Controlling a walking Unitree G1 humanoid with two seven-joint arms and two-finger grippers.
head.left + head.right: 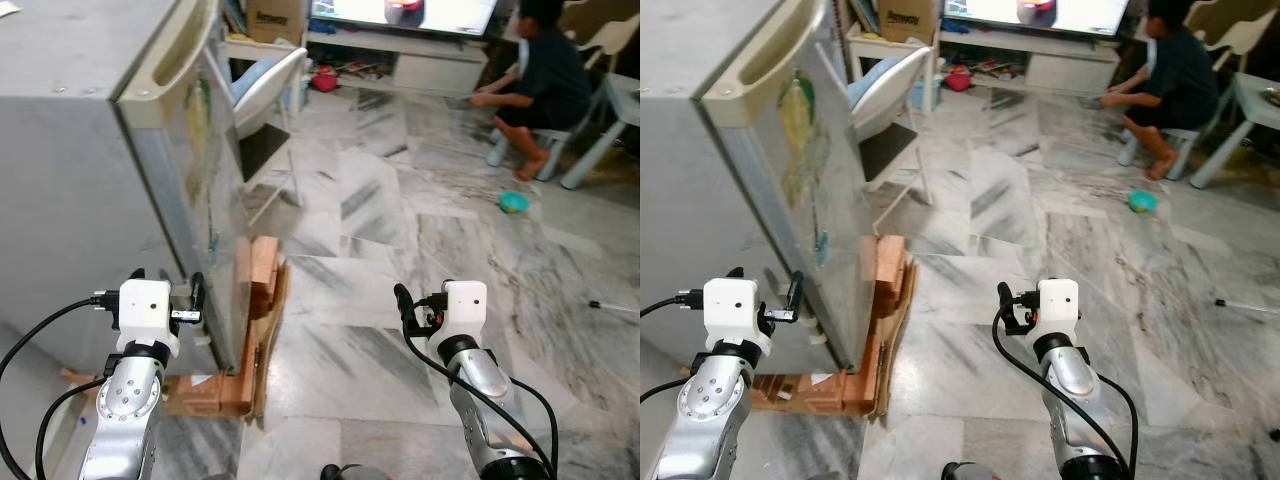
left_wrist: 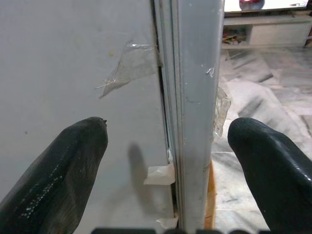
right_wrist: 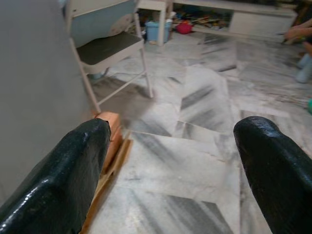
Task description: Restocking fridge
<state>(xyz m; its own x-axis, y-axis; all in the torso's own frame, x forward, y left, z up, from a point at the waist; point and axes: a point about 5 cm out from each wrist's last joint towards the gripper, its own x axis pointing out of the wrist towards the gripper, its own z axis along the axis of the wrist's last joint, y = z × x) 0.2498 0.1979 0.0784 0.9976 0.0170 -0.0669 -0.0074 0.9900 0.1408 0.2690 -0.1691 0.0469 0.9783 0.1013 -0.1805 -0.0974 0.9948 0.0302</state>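
Fridge [image 1: 90, 180] — grey, door shut, tape scraps at its edge — left tool [image 2: 165, 161] astride.

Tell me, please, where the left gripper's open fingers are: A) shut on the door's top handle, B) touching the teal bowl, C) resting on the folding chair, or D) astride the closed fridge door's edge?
D: the left gripper is open, one finger on either side of the fridge door's edge, which sits closed against the fridge.

The fridge [image 1: 90, 180] is cut off at the left edge. The person's [image 1: 540, 75] head is cut off at the top.
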